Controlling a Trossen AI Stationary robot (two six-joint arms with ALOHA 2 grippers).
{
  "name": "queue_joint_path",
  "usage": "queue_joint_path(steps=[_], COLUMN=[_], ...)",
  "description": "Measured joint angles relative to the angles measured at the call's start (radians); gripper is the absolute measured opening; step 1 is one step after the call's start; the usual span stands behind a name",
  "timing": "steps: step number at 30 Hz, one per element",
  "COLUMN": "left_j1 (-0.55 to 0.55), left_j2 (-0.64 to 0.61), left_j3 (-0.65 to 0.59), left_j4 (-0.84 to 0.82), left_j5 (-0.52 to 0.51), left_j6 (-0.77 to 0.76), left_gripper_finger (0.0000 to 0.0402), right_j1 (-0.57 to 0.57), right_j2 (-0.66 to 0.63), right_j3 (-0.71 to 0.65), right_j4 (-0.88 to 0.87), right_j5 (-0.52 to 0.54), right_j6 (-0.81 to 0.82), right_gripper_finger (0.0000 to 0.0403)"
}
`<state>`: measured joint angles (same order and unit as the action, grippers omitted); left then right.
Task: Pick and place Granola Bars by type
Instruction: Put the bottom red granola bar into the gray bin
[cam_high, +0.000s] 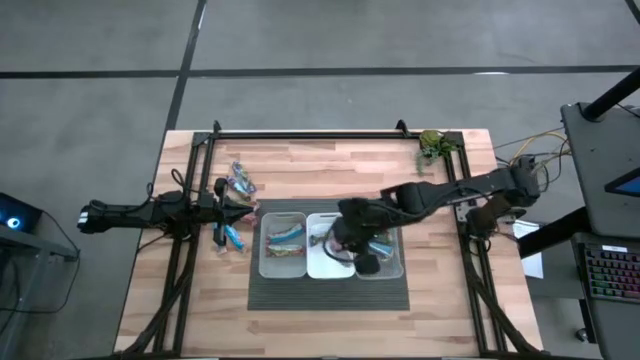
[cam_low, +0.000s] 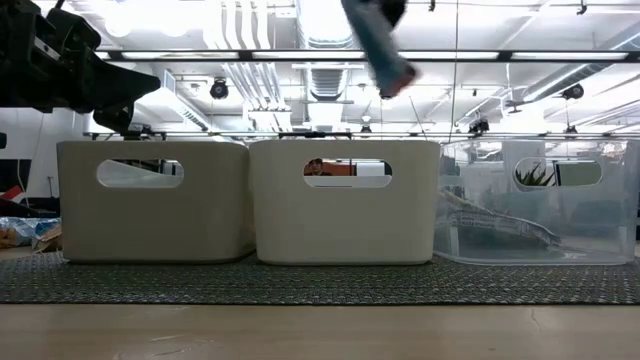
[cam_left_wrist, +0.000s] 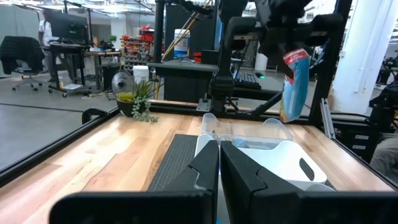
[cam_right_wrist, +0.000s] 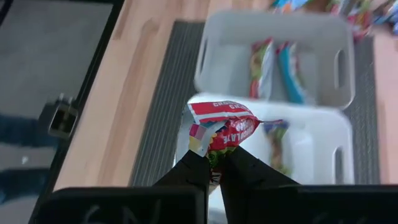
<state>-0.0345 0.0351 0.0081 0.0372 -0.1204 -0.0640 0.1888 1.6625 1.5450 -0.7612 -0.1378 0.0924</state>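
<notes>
Wooden table (cam_high: 330, 160), dark mat (cam_high: 330, 292); right pincer (cam_right_wrist: 214, 163) clamps granola bar (cam_right_wrist: 224, 127), left pincer (cam_left_wrist: 219, 163) closed, empty.

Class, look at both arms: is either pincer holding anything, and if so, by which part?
The right pincer grips a red-marked granola bar by one end of its wrapper, above the middle bin. The left pincer is shut and holds nothing.
</notes>
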Motion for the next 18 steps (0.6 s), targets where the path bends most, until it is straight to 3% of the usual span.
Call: queue_joint_path(steps=[7,18], left_j1=[0.000,0.000], left_j2=[0.000,0.000], left_j3=[0.000,0.000], left_j4=[0.000,0.000], left_j5=[0.000,0.000], left_j6=[0.000,0.000], left_gripper_finger=[0.0000,0.0000], right_j1=[-0.050,-0.114], right_j2=[0.076,0.164], right_j3=[0.082,0.124], right_j4=[0.075,0.292], right_j5=[-0.006,-0.134], right_j6=[0.038,0.232], right_gripper_finger=[0.0013,0.0013])
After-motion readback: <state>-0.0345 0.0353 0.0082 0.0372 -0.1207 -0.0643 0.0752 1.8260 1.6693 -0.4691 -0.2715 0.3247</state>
